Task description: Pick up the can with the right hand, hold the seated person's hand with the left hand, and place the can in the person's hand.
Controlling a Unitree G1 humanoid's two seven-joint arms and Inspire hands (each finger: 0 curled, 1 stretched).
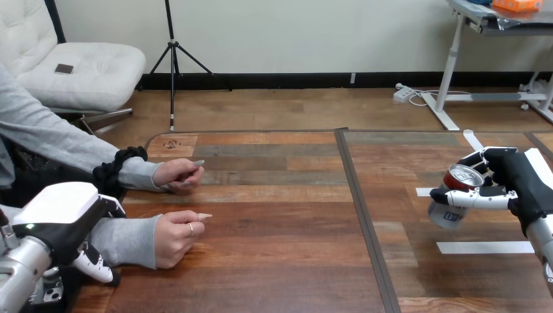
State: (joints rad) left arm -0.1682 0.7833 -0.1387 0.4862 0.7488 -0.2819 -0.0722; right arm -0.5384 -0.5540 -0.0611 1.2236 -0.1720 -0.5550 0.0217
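- The counter (274,215) carries the person's nearer hand (175,238) at its left, loosely fisted.
- The left hand (62,212) sits over that forearm's sleeve; whether it grips, I cannot tell.
- The right hand (522,182) has its fingers (479,199) clenched round the can (450,212), which is tilted at the counter's right.
- The can is probably light, thin-walled and slick, so hold it mid-body and gently.

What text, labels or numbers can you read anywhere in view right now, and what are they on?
The can in the right hand: dark label patch, print too small to read.
Small dark mark at the table's far left corner: not legible.
White tape strips near the can: no writing.
Nothing can be quoted.
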